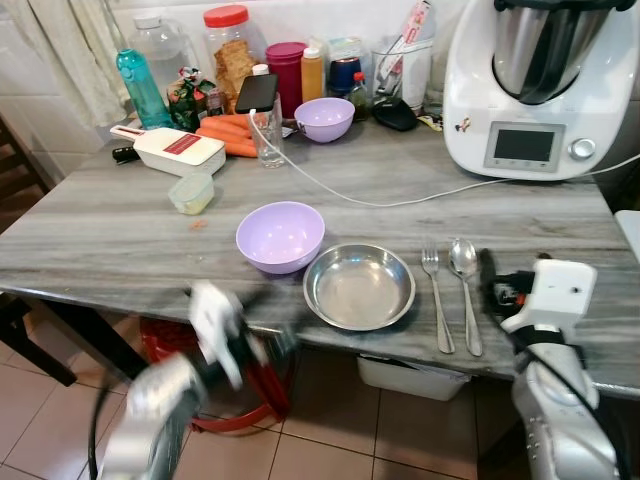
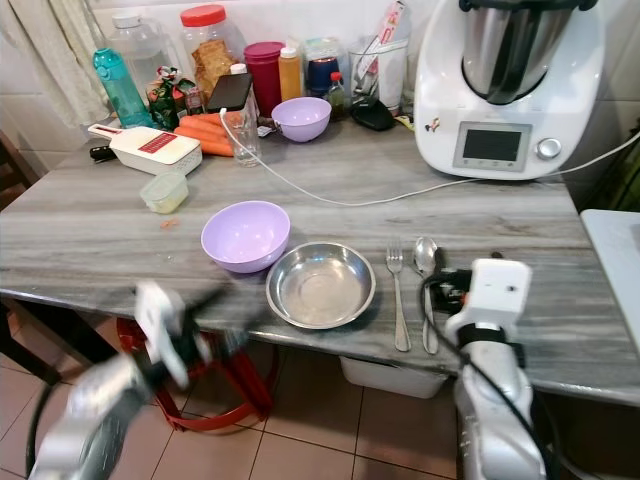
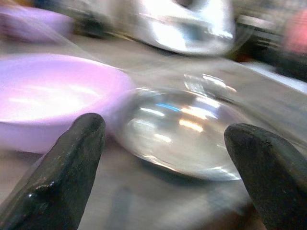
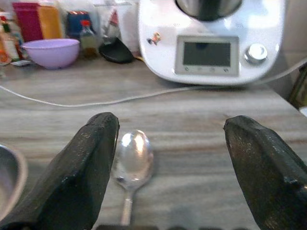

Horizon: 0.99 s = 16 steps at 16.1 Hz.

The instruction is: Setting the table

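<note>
On the grey table, a purple bowl sits beside a shallow steel bowl near the front edge. A fork and a spoon lie side by side to the right of the steel bowl. My left gripper is blurred, low at the table's front edge before the two bowls. In the left wrist view it is open, facing both bowls. My right gripper is open above the tabletop just right of the spoon, nothing between its fingers.
A white kitchen machine stands at the back right, a phone's cable running across the table. At the back left are a second purple bowl, a glass, carrots, a slicer, a small green tub and several jars. A red stool stands under the table.
</note>
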Tool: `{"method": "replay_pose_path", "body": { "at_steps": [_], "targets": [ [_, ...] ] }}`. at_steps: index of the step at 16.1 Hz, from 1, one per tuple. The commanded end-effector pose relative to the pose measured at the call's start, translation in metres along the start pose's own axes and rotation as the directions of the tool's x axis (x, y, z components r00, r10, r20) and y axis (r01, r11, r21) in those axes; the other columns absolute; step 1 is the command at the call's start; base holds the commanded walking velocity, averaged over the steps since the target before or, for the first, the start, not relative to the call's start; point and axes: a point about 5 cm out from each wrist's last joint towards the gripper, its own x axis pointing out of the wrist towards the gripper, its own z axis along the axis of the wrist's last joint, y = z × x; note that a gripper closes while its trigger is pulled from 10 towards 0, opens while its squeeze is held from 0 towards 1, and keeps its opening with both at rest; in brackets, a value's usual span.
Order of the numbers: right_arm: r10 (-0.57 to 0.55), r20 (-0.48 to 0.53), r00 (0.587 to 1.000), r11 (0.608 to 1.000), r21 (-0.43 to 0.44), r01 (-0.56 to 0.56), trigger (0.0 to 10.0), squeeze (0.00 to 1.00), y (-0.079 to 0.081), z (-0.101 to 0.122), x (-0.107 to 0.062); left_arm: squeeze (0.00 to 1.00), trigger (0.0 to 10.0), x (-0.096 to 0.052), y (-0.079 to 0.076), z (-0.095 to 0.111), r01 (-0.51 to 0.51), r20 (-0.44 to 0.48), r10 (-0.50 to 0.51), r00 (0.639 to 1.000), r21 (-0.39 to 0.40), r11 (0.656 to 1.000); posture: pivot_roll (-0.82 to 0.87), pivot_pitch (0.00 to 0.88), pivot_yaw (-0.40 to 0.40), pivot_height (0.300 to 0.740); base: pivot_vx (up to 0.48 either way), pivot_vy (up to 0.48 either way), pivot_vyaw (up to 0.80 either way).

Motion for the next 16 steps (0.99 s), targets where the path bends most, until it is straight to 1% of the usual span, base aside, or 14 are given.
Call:
{"method": "replay_pose_path", "body": {
  "at_steps": [1, 3, 4, 5, 6, 7, 8, 9, 10, 11, 12, 15, 16],
  "targets": [
    [0.01, 0.038, 0.999, 1.0, -0.022, -0.01, 10.0, 1.0, 0.002, 0.005, -0.002, 0.0, 10.0, -0.005, 0.013, 0.002, -0.134, 0.03, 0.133, 0.991, 0.027, 0.991, -0.13, 0.0, 0.088, 0.74, 0.0, 0.0, 0.0],
    [0.013, 0.045, 0.999, 0.999, -0.05, -0.011, 10.0, 1.0, 0.001, 0.004, -0.005, 0.0, 10.0, -0.01, 0.016, 0.001, -0.247, 0.064, 0.244, 0.968, 0.052, 0.968, -0.12, 0.0, 0.08, 0.74, 0.0, 0.0, 0.0],
    [0.016, 0.049, 0.999, 0.998, -0.056, -0.013, 10.0, 1.0, 0.001, 0.004, -0.005, 0.0, 10.0, -0.012, 0.015, -0.001, -0.275, 0.066, 0.271, 0.96, 0.061, 0.959, -0.12, 0.0, 0.074, 0.74, 0.0, 0.0, 0.0],
    [0.026, 0.062, 0.998, 0.998, -0.066, -0.022, 10.0, 1.0, 0.002, 0.005, -0.007, 0.0, 10.0, -0.014, 0.016, -0.006, -0.347, 0.061, 0.342, 0.938, 0.102, 0.932, -0.12, 0.0, 0.071, 0.74, 0.0, 0.0, 0.0],
    [0.03, 0.064, 0.998, 0.998, -0.066, -0.026, 10.0, 1.0, 0.002, 0.006, -0.007, 0.0, 10.0, -0.015, 0.017, -0.009, -0.371, 0.05, 0.368, 0.929, 0.103, 0.923, -0.11, 0.0, 0.069, 0.74, 0.0, 0.0, 0.0],
    [0.032, 0.068, 0.997, 0.997, -0.069, -0.027, 10.0, 1.0, 0.003, 0.005, -0.008, 0.0, 10.0, -0.017, 0.021, -0.014, -0.432, 0.034, 0.431, 0.901, 0.131, 0.892, -0.11, 0.0, 0.068, 0.74, 0.0, 0.0, 0.0],
    [0.033, 0.069, 0.997, 0.997, -0.069, -0.028, 10.0, 1.0, 0.004, 0.005, -0.008, 0.0, 10.0, -0.017, 0.022, -0.015, -0.449, 0.03, 0.45, 0.893, 0.146, 0.881, -0.11, 0.0, 0.068, 0.74, 0.0, 0.0, 0.0],
    [0.036, 0.066, 0.997, 0.997, -0.073, -0.032, 10.0, 1.0, 0.005, 0.005, -0.008, 0.0, 10.0, -0.018, 0.024, -0.016, -0.475, 0.024, 0.479, 0.878, 0.184, 0.861, -0.11, 0.0, 0.071, 0.74, 0.0, 0.0, 0.0],
    [0.033, 0.056, 0.998, 0.997, -0.066, -0.03, 10.0, 1.0, 0.006, 0.003, -0.007, 0.0, 10.0, -0.017, 0.024, -0.017, -0.478, 0.023, 0.482, 0.876, 0.178, 0.86, -0.11, 0.0, 0.071, 0.74, 0.0, 0.0, 0.0],
    [0.032, 0.048, 0.998, 0.998, -0.063, -0.029, 10.0, 0.45, 0.006, 0.001, -0.007, 0.0, 10.0, -0.016, 0.026, -0.016, -0.487, 0.024, 0.491, 0.871, 0.172, 0.856, -0.11, 0.0, 0.073, 0.74, 0.0, 0.0, -0.8],
    [0.034, 0.049, 0.998, 0.997, -0.064, -0.031, 10.0, 0.0, 0.007, 0.001, -0.006, 0.0, 10.0, -0.014, 0.028, -0.015, -0.496, 0.022, 0.501, 0.865, 0.176, 0.85, -0.11, 0.0, 0.077, 0.74, 0.0, 0.0, -0.8],
    [0.033, 0.046, 0.998, 0.998, -0.055, -0.03, 10.0, 0.0, 0.007, 0.0, -0.006, 0.0, 10.0, -0.011, 0.028, -0.016, -0.494, 0.014, 0.501, 0.866, 0.182, 0.85, -0.11, 0.0, 0.079, 0.74, 0.0, 0.0, -0.72],
    [0.031, 0.044, 0.999, 0.998, -0.051, -0.029, 10.0, 0.0, 0.008, -0.001, -0.006, 0.0, 10.0, -0.009, 0.027, -0.017, -0.492, 0.01, 0.499, 0.867, 0.183, 0.851, -0.11, 0.0, 0.079, 0.74, 0.0, 0.0, 0.0]
  ]
}}
